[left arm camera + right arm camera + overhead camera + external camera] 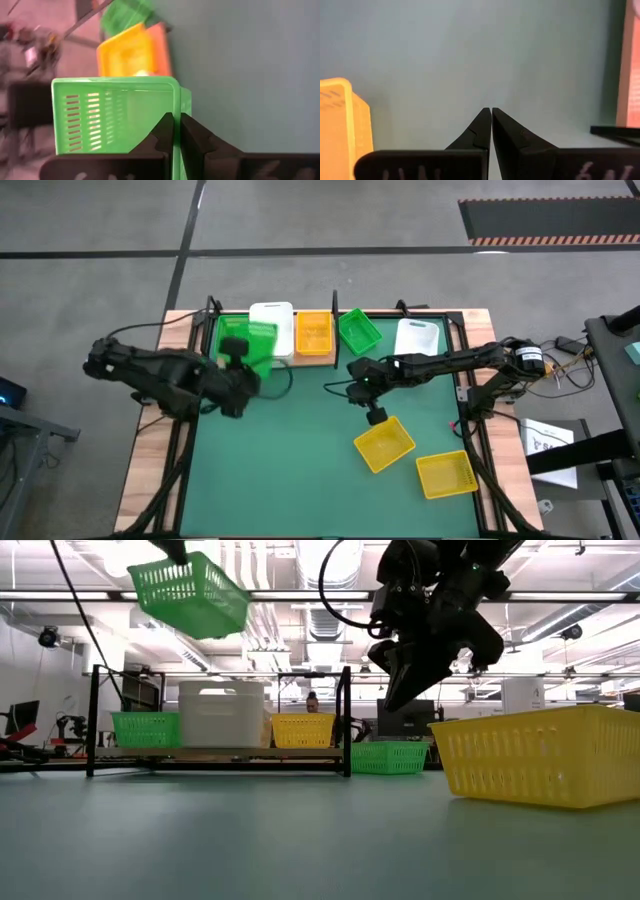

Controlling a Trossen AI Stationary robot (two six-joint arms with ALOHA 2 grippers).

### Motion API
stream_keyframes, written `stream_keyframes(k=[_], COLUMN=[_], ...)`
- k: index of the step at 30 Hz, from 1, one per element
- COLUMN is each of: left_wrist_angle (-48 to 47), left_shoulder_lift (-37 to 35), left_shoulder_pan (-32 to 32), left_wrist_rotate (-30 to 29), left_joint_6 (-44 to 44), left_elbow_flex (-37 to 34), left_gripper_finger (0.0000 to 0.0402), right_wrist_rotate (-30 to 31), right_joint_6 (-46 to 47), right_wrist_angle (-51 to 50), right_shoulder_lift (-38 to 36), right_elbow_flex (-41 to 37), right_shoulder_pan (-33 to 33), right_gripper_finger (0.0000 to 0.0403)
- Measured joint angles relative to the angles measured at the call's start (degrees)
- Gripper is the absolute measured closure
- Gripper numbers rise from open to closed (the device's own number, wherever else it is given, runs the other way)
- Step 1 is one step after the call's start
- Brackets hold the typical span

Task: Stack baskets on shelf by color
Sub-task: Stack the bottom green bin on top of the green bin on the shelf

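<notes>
A green basket point(115, 120) is gripped by its rim in the left gripper point(176, 131) above the shelf point(220, 754), while the right gripper point(491, 125) is held closed, empty, over the table point(300, 470)

place: lab/workshop | cues: strip ceiling lights point(300, 595), exposed ducts point(335, 625), concrete floor point(300, 220)

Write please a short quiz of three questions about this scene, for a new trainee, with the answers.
1. True or false: the left gripper is shut on the rim of a green basket.
2. Which colour are the two baskets lying on the mat nearest the right gripper? A white, B yellow, C green.
3. Fill in: the right gripper holds ____.

Key: 1 true. 2 B: one yellow basket, another. 3 nothing.
</notes>
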Motion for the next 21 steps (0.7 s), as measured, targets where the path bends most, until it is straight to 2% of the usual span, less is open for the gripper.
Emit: stream_keyframes(k=[9, 16, 21], left_wrist_angle=[-0.2, 6.2, 9.9], left_shoulder_lift=[-6.6, -9.4, -9.6], left_shoulder_pan=[17.5, 32.4, 40.4], left_wrist_rotate=[0.5, 10.4, 11.0], left_joint_6=[5.1, 13.6, 18.4], left_elbow_flex=[-3.8, -9.7, -15.8], left_gripper_finger=[0.0401, 0.0401, 0.0401], right_wrist_rotate=[-0.3, -2.8, -3.2], right_joint_6=[0.0, 0.1, 0.6], right_wrist_angle=[3.5, 6.7, 8.3], right_shoulder_lift=[0.0, 0.0, 0.0], right_elbow_flex=[0.0, 0.0, -0.1], right_shoulder_pan=[0.0, 0.0, 0.0], right_gripper_finger=[0.0394, 0.0394, 0.0394])
